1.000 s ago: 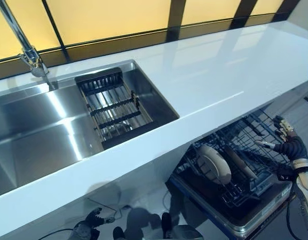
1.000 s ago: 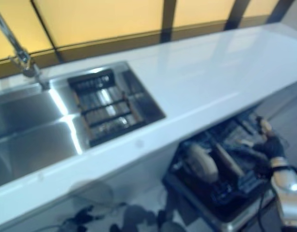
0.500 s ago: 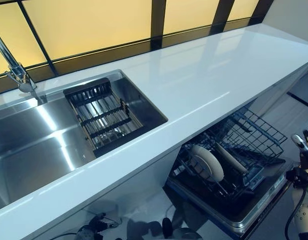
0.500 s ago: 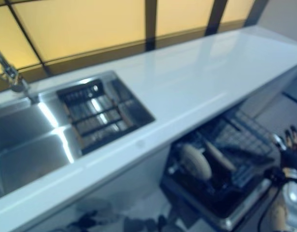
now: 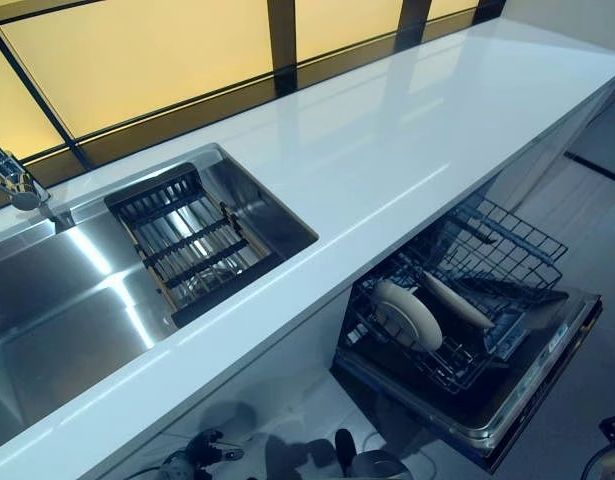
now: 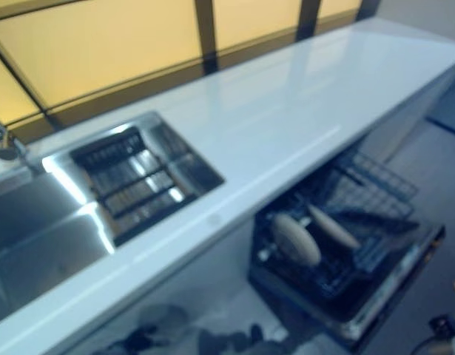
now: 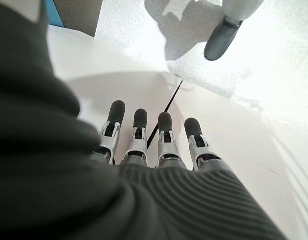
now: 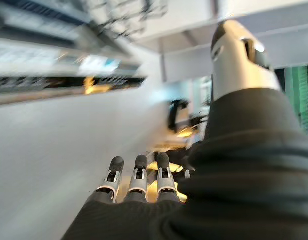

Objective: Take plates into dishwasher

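Two pale plates stand on edge in the pulled-out lower rack (image 5: 507, 255) of the open dishwasher: a round one (image 5: 408, 316) and, just right of it, a more tilted one (image 5: 455, 301). My right hand (image 8: 138, 182) hangs low beside the dishwasher, off to the lower right, with straight fingers and nothing in it. My left hand (image 7: 163, 144) is down by the floor under the counter, fingers straight and empty; it shows as a dark shape (image 5: 190, 464) at the bottom edge of the left eye view.
A white countertop (image 5: 407, 130) runs above the dishwasher. A steel sink (image 5: 67, 290) at its left holds a dark drain rack (image 5: 187, 245), with a faucet (image 5: 12, 185) behind it. The dishwasher door (image 5: 532, 385) lies open in front of the rack.
My right hand has pulled away from the dishwasher rack and dropped to the lower right, almost out of the eye views. The camera has shifted. The plates stay where they were.
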